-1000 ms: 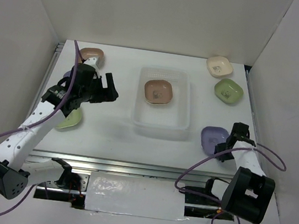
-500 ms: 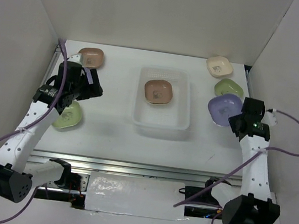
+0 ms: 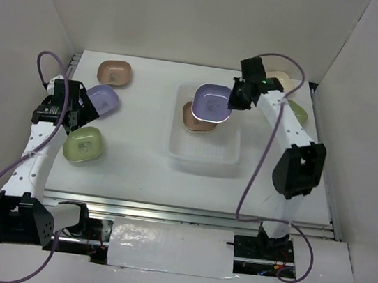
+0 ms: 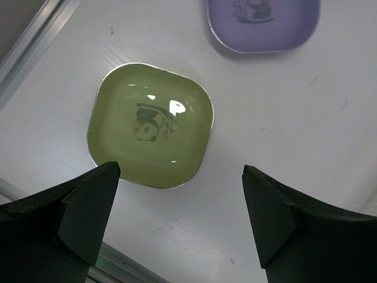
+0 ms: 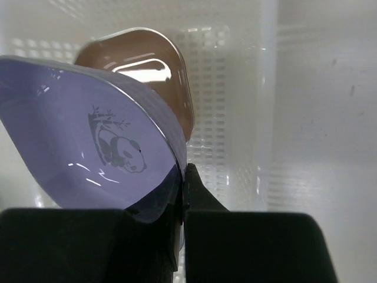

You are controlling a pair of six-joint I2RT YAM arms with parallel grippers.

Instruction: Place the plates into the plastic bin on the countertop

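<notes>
The flat white countertop carries the translucent rectangular plastic bin, which lies directly below the right gripper. That gripper is pinched on one edge of a lavender rounded-square plastic plate and holds it in the air over the bin's far half. A brown rounded-square plastic plate lies on the mesh floor just underneath it. The step in hand looks like the drop-off. It is best to lower the lavender plate until it is close over the brown one and level it so it nests rather than lands on edge. Then the fingers can spread and lift straight up, clear of the bin wall. Letting go from this height risks a bounce or a flip.

The left gripper hangs with its fingers spread wide. A pale green rounded-square plastic plate sits on the countertop just ahead of them, in line with the gap. A second lavender plate lies further ahead, to the right. For that pick, one finger should come down inside the green rim and one outside, since the dish looks too wide to grab across
</notes>
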